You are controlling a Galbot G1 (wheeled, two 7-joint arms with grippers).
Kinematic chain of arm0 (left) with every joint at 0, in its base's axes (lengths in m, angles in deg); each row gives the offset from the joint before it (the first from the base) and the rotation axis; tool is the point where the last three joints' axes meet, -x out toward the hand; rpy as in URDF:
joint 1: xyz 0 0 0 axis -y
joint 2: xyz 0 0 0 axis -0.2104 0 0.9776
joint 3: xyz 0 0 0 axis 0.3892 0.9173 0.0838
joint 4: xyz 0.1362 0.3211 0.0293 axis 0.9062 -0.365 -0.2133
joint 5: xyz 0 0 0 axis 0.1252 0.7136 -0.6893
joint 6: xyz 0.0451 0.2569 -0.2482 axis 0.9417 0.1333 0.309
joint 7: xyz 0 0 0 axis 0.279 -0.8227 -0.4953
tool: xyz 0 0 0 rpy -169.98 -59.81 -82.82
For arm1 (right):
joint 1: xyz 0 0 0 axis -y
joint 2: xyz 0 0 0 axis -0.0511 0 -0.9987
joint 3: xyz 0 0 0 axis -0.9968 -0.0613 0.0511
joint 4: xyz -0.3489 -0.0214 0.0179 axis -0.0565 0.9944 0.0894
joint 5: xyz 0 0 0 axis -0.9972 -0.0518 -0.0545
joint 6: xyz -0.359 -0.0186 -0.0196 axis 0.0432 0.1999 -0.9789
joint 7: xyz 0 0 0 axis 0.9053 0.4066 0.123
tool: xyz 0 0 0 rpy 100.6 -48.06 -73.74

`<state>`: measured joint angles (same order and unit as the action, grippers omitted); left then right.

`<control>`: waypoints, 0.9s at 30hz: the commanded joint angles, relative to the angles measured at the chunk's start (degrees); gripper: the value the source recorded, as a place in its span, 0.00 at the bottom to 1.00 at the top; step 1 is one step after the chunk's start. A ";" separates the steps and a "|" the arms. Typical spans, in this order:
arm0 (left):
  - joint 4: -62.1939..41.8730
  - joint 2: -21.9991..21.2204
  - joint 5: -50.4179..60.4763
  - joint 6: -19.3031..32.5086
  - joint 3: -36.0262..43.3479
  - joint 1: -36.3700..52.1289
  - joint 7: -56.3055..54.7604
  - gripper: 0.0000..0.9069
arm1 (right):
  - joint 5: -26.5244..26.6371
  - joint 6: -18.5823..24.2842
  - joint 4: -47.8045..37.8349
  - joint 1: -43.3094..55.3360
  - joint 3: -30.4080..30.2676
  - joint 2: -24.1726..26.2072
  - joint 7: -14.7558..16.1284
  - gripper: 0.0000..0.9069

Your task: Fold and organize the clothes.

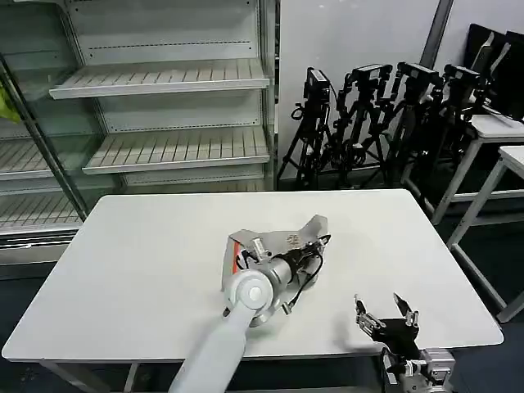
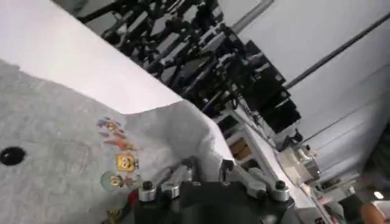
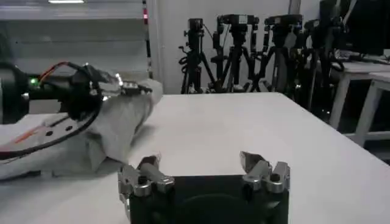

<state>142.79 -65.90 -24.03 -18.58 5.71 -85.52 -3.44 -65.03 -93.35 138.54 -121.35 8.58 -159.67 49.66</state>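
At the near edge of the white table [image 1: 123, 270], the right hand [image 1: 386, 314] is waiting with its fingers spread apart, grasping nothing, well away from the cloth. Farther in, near the middle of the table, the left hand [image 2: 210, 180] is raised over the light grey T-shirt [image 1: 282, 241], which is lying bunched in a loose heap; whether its fingers are clenched on the fabric I cannot tell.

If this hand grips only one layer, lifting will probably pull the heap open unevenly instead of making a clean fold, and the soft cotton will likely slide on the smooth table.

No readable writing is showing; the chest print [image 2: 119, 155] is only small coloured cartoon figures.
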 commanded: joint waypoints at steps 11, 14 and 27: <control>19.39 7.26 24.96 7.05 -5.45 -11.86 9.34 1.00 | -6.00 3.46 0.45 1.41 -0.98 0.72 -0.09 1.00; 23.62 11.40 40.41 10.62 -9.00 -19.05 10.51 1.00 | -7.33 5.95 0.15 1.83 -1.73 0.62 -0.26 1.00; 34.08 11.09 67.53 24.77 -22.18 -47.02 7.94 1.00 | -8.79 10.60 -2.60 4.24 -4.38 -0.05 -3.05 1.00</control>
<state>166.83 -56.96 19.34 -3.81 -7.67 -110.95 5.16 -71.78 -86.88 136.97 -117.97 5.43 -159.62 48.39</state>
